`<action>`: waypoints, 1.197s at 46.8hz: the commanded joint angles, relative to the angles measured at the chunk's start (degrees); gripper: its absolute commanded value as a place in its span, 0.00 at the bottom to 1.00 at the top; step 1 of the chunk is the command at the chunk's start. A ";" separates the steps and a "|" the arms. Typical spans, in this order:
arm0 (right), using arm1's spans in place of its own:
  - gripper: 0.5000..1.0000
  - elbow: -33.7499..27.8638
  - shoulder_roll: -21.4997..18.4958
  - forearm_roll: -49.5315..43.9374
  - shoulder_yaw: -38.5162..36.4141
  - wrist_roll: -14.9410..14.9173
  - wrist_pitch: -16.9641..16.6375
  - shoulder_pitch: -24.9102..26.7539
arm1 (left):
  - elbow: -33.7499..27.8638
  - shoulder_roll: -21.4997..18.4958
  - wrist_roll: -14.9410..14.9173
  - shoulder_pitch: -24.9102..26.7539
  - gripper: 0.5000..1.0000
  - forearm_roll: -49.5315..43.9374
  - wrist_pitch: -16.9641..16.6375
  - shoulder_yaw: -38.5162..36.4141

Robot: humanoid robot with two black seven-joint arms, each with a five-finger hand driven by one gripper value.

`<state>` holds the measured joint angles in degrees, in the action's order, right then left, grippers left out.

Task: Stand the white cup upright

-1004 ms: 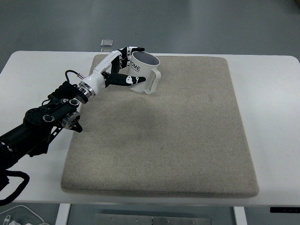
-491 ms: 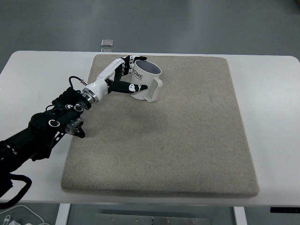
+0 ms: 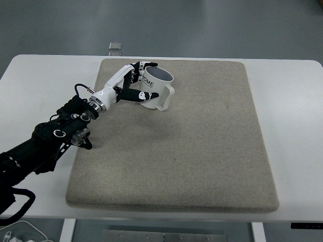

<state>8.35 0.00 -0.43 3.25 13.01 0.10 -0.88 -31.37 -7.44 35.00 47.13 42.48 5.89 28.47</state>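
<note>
1. White cup [image 3: 155, 88]: stands upright on the far left part of the mat, mouth facing up, with a dark interior visible through the opening. Dark lettering runs across its left wall; only part of it is legible from the head view. The handle [image 3: 167, 98] projects toward the near right and rests close to the mat surface.
2. Left hand [image 3: 128, 83]: white-shelled, with black fingertips, wrapped around the cup's left side. The thumb [image 3: 139, 95] lies across the near wall of the cup, and the other fingers [image 3: 144, 64] curl over the far side at the rim, so the cup is grasped between them.
3. Left arm [image 3: 50, 136]: black, enters from the lower left edge and extends diagonally up and to the right across the table and the mat's left border to the wrist. A thin black cable loops near the wrist joint.
4. Mat [image 3: 202, 151]: a beige, felt-like square pad covering most of the table centre. The cup occupies its far left corner region; the remaining surface carries nothing.
5. Table [image 3: 292, 126]: white, with its near edge at the bottom of the view and bare margins to the left and right of the mat.
6. Small grey object [image 3: 115, 47]: lies at the table's far edge, just beyond the mat's far left corner and apart from the cup. Its identity cannot be told.
</note>
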 commanded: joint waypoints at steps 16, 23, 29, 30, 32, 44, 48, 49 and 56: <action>0.86 0.00 0.00 -0.01 0.00 0.00 -0.01 0.00 | -0.18 -0.47 0.00 -0.46 0.92 -0.38 -0.01 0.62; 0.86 0.00 0.00 -0.01 0.09 0.00 -0.01 0.00 | -0.27 -0.82 0.00 -0.46 0.99 -0.47 0.08 0.98; 0.86 0.00 0.00 -0.01 0.09 0.00 -0.01 0.00 | -0.71 -1.44 0.00 -0.46 0.99 -0.47 0.08 0.98; 0.86 0.00 0.00 -0.01 0.09 0.00 -0.01 0.00 | -0.79 -1.52 0.00 -0.46 0.99 -0.47 0.08 0.98; 0.86 0.00 0.00 -0.01 0.09 0.00 -0.01 0.00 | -0.88 -1.70 0.00 -0.46 0.99 -0.47 0.17 0.98; 0.86 0.00 0.00 -0.01 0.09 0.00 -0.01 0.00 | -3.51 -2.84 0.00 -1.60 0.99 -0.47 0.26 2.29; 0.86 0.00 0.00 -0.01 0.09 0.00 -0.01 0.00 | -4.83 -3.81 0.00 -1.69 0.99 -0.47 0.26 2.91; 0.86 0.00 0.00 -0.01 0.09 0.00 -0.01 0.00 | -5.10 -4.07 0.00 -1.69 0.99 -0.47 0.26 3.08; 0.86 0.00 0.00 -0.01 0.09 0.00 -0.01 0.00 | -6.94 -5.30 0.00 -1.69 0.99 -0.47 0.26 4.58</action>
<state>8.35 0.00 -0.45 3.34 13.01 0.08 -0.88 -37.51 -12.11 35.00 45.44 42.01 6.17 32.25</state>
